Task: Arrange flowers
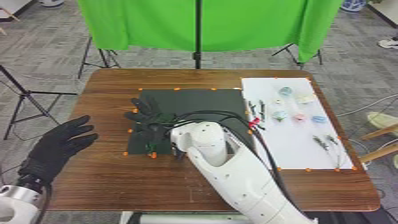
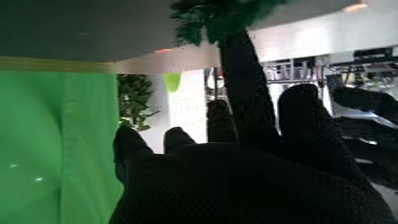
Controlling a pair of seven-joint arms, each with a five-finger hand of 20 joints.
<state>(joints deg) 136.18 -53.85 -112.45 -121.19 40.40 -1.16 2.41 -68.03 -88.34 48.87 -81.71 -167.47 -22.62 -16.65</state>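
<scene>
Flower heads (image 1: 298, 118), six, lie on the white mat (image 1: 289, 156) near the table's (image 1: 107, 185) right edge; right hand (image 1: 153, 129), fingers straight, covers part of the black mat's (image 1: 209, 101) left edge; left hand (image 1: 55, 149) spread open.

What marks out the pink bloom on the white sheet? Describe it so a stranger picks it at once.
On the brown table, find the white sheet on the right. About midway down it lies the small pink bloom. Its colour sets it apart from the bluish bloom on its left and the pale blue bloom on its right.
</scene>
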